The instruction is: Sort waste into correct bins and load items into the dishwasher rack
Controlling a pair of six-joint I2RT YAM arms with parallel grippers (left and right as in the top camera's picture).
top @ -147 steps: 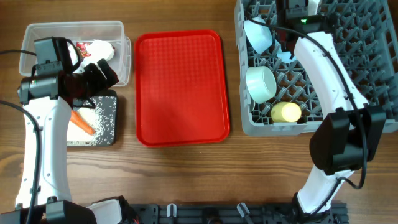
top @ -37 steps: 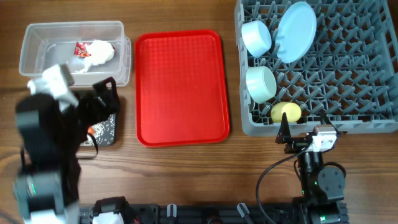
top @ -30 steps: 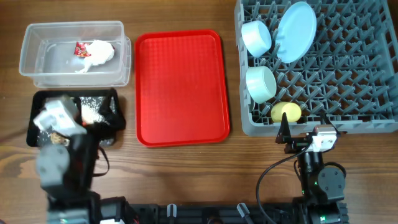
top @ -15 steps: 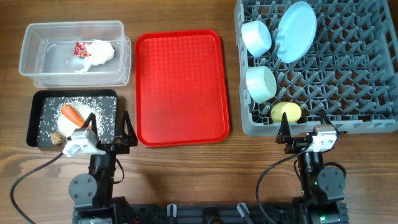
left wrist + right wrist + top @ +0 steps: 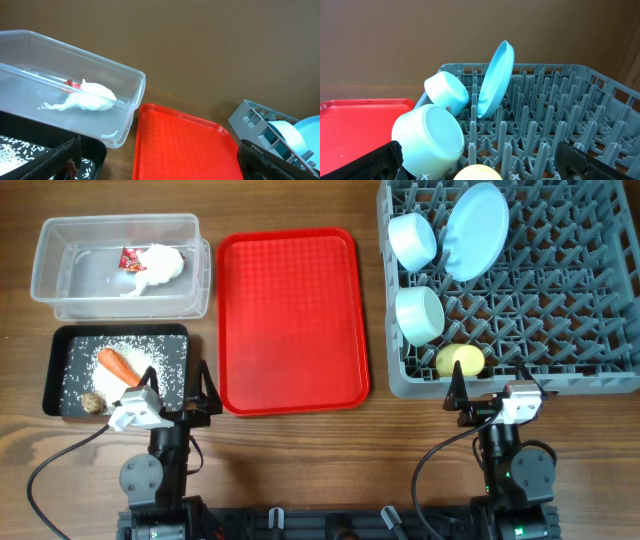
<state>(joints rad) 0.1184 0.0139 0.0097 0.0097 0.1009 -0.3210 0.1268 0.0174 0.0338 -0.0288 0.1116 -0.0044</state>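
Observation:
The red tray (image 5: 290,320) lies bare in the middle. The clear bin (image 5: 120,220) holds white crumpled waste (image 5: 155,265) and a red wrapper. The black tray (image 5: 50,370) holds rice, a carrot (image 5: 118,366) and a small brown ball. The grey rack (image 5: 560,300) holds a blue plate (image 5: 475,230), two pale blue cups (image 5: 412,240) (image 5: 420,315) and a yellow cup (image 5: 460,361). My left gripper (image 5: 182,402) is open and empty at the front edge, below the black tray. My right gripper (image 5: 492,395) is open and empty in front of the rack.
The left wrist view shows the clear bin (image 5: 125,100), the red tray (image 5: 180,145) and the rack's corner (image 5: 250,117). The right wrist view shows the upright plate (image 5: 495,75), both blue cups (image 5: 430,135) and the yellow cup (image 5: 477,173) close ahead.
The left arm has drawn back from the black tray to the table's front edge, uncovering the carrot. The right arm left the rack before that and has stayed still since.

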